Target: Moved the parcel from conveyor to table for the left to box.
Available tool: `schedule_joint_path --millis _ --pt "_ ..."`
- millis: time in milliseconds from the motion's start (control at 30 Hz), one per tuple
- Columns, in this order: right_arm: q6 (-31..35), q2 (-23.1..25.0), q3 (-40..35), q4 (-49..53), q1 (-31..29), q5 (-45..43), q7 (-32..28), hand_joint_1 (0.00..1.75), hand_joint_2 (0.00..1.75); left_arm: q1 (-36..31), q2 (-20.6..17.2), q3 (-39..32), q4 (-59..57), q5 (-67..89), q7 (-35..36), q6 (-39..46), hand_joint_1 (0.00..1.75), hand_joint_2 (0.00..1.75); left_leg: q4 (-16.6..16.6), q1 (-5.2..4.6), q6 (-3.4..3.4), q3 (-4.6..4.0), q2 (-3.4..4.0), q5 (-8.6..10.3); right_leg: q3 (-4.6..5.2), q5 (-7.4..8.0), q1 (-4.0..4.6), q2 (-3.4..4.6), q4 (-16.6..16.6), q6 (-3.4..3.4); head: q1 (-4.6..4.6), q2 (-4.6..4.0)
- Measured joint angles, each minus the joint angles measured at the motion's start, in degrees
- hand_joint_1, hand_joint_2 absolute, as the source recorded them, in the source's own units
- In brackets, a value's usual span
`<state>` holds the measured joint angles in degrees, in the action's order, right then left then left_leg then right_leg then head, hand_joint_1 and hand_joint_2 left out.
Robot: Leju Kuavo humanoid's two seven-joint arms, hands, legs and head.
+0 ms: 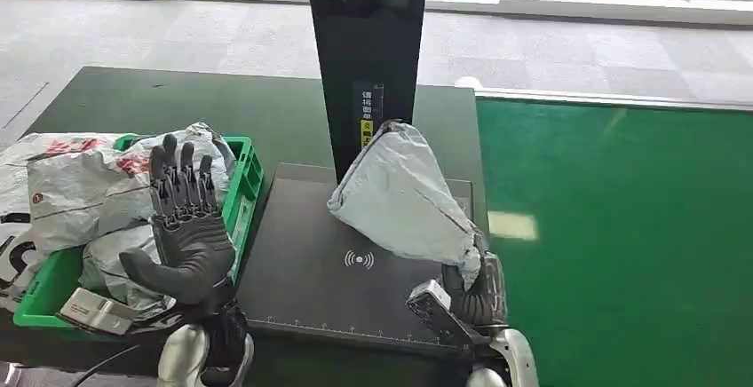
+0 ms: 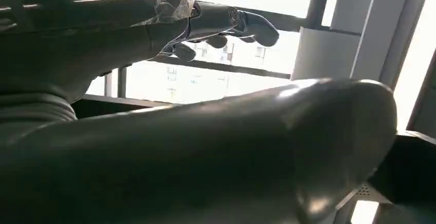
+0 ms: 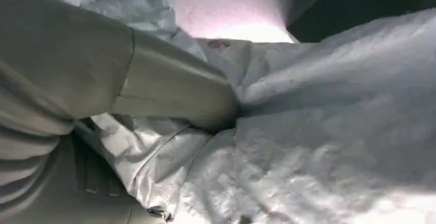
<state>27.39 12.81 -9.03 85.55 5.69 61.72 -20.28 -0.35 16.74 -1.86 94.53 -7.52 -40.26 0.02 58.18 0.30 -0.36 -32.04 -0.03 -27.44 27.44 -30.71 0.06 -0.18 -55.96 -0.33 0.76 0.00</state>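
A grey poly-mailer parcel (image 1: 404, 199) is gripped by its lower corner in the right hand (image 1: 475, 289) and is held tilted above the dark scanner pad (image 1: 320, 272) on the tabletop (image 1: 222, 107), close in front of the black upright post (image 1: 366, 59). With so small a hold on slick, crumpled film, the bag could be let slip or be snagged on the post. The left hand (image 1: 182, 227) is held up empty with fingers spread beside the green crate (image 1: 244, 187) of bagged parcels, whose rim could be knocked.
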Motion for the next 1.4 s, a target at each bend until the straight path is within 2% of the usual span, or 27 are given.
schedule_joint_path --millis 500,1033,1167,1233,1400 --pt "-0.6 0.3 -1.2 -0.4 0.0 0.9 0.0 0.00 1.75 0.0 0.0 0.0 0.0 -0.3 0.0 0.0 0.00 0.00 0.0 0.00 0.00 0.00 0.00 0.00 0.03 0.00 0.00 0.00 0.0 0.00 0.00 0.00" --pt "-0.1 0.9 -1.2 -2.3 -1.6 -3.6 -3.7 0.00 1.75 -0.4 0.1 0.2 -2.3 0.0 0.0 -0.1 0.00 0.00 0.0 0.01 0.00 0.02 0.03 0.00 0.06 0.00 0.00 0.02 0.0 0.00 0.00 0.00" --pt "1.7 1.4 -1.2 -0.9 -0.7 -8.1 -7.2 0.00 1.75 -0.8 0.1 0.9 -3.9 3.8 0.0 2.0 0.00 0.00 0.0 0.00 0.00 0.02 0.03 0.00 0.08 0.00 -0.02 0.03 0.0 0.00 0.00 0.00" --pt "1.0 1.4 -1.2 1.2 0.4 -13.7 -9.8 0.00 1.75 -1.0 0.1 1.0 -5.7 5.8 0.1 4.2 0.00 0.00 0.0 -0.01 0.00 0.01 0.03 0.00 0.07 0.00 -0.03 0.02 0.0 0.00 0.00 0.00" --pt "-0.7 1.4 -1.2 4.6 2.4 -18.9 -12.6 0.00 1.75 -1.4 0.1 1.7 -8.4 8.4 0.1 8.1 0.00 0.00 0.0 -0.01 0.00 0.02 0.08 -0.01 0.11 0.00 -0.03 0.08 0.0 0.00 0.00 0.00"
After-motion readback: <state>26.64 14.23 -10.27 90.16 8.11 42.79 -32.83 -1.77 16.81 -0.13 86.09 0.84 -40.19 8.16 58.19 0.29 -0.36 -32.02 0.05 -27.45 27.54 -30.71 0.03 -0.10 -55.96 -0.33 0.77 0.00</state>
